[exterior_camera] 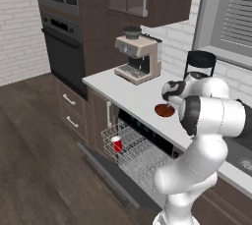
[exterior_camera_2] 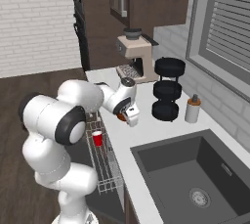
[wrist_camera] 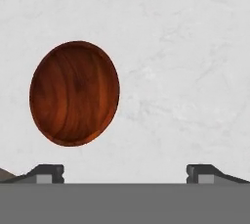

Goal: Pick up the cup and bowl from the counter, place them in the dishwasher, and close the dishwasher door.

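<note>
A: Where do you stand with the task?

B: You have the cup (exterior_camera: 116, 144) already upright in the wire rack (exterior_camera: 140, 154) of the dishwasher (exterior_camera: 147, 135), near the rack's outer corner; so I judge you are on the second pick, the bowl (wrist_camera: 74, 93); it sits on the worktop (exterior_camera: 123, 89), close to the front edge above the open dishwasher, between the coffee machine (exterior_camera: 138, 58) and the sink (exterior_camera_2: 190, 179).

A: And the jaws?

B: Your gripper (wrist_camera: 125, 174) hangs over the worktop with the jaws spread wide and holding nothing; in the hand view both finger tips (wrist_camera: 49, 173) rise at the bottom edge with bare worktop between them; the bowl lies off to the left of that gap, not centred in it, and apart from both tips.

A: So what does the next move call for?

B: You need to shift the hand sideways until one wall of the bowl sits between the tips, then come down and close on the rim; the bowl is shallow, so I expect a pinch on the rim to serve better than trying to span it; after that you carry it to the rack, keeping clear of the cup; the dishwasher door (exterior_camera: 106, 175) lies dropped open and is left for last.
</note>
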